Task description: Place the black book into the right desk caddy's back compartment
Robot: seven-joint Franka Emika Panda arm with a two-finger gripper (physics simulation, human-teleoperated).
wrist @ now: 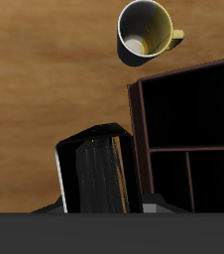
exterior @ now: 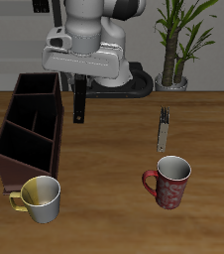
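Note:
My gripper (exterior: 80,87) is shut on the black book (exterior: 80,103), which hangs upright above the table, just beside the right desk caddy (exterior: 13,111) near its far end. In the wrist view the book (wrist: 98,175) shows its dark, streaked edge between my fingers, next to the caddy's wall (wrist: 134,119). The caddy is a long dark brown open box with inner dividers. Its full-width end section (wrist: 188,104) lies at the end nearest the yellow mug, and smaller sections lie behind a cross divider.
A white mug with a yellow inside (exterior: 42,198) stands at the caddy's near end and also shows in the wrist view (wrist: 144,30). A red mug (exterior: 167,182) and a small grey stapler-like object (exterior: 164,127) stand apart. A potted plant (exterior: 178,45) is at the back.

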